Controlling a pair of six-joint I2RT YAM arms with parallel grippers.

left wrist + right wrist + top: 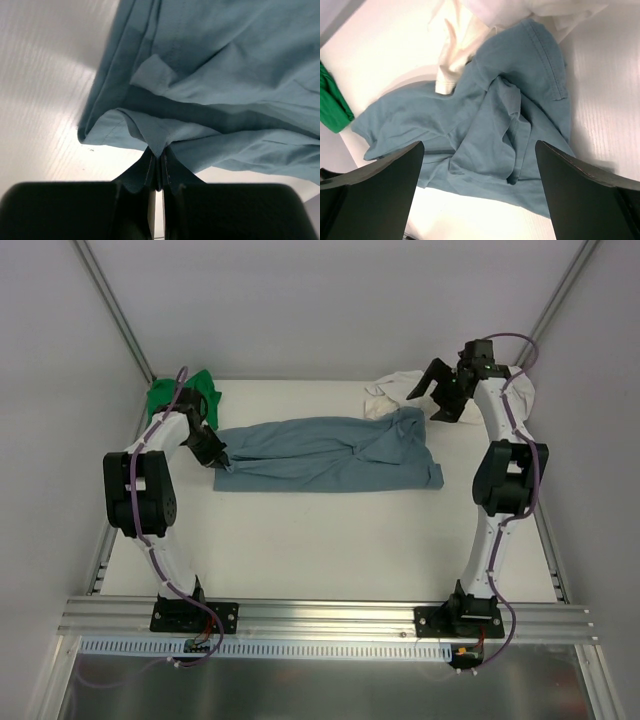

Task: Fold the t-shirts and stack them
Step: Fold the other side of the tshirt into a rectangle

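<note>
The white table (pixel 330 540) is the biggest thing, and all the shirts lie on it.

The blue shirt (pixel 320 455) lies in the middle of the top view, pulled out long from left to right. It is rumpled and not neatly folded yet. I think it sits in the middle because it is the one being worked on.

The green shirt (pixel 200 390) is bunched up in the upper left corner. The cream shirt (pixel 390 392) is bunched up at the upper right, touching the blue shirt's right end. They look like they are waiting their turn.

The left gripper (pixel 159 165) is squeezed tight on the left edge of the blue shirt. I think it holds on so the cloth stays stretched out.

The right gripper (pixel 432 400) is up at the upper right, above the blue shirt's right end. Its fingers are wide apart and hold nothing. It may be ready to grab there.

Count: one table, three shirts (one blue, one green, one cream), two arms, two grippers. There is no stack yet.
</note>
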